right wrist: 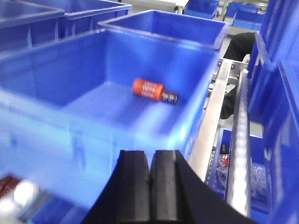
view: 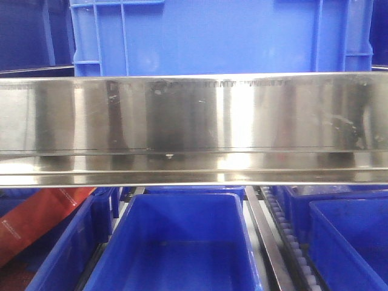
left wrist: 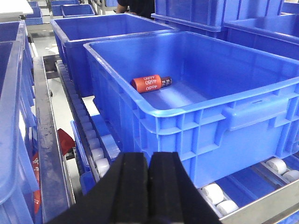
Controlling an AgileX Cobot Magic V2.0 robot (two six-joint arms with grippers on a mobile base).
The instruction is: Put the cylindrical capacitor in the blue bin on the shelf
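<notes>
The shelf (view: pixel 194 115) shows as a broad shiny steel rail with blue bins above and below. In the left wrist view, the blue bin (left wrist: pixel 233 60) stands on white rollers, and an orange object (left wrist: pixel 147 83) lies on its floor. The cylindrical capacitor (left wrist: pixel 166 82) lies touching the end of that object, its long axis in line with it.

The left gripper (left wrist: pixel 149 184) and the right gripper (right wrist: pixel 150 184) both have their jaws pressed together and hold nothing. The capacitor lies ahead of both, beyond the bin wall. I cannot tell which arm is nearer. The placing seems done.
</notes>
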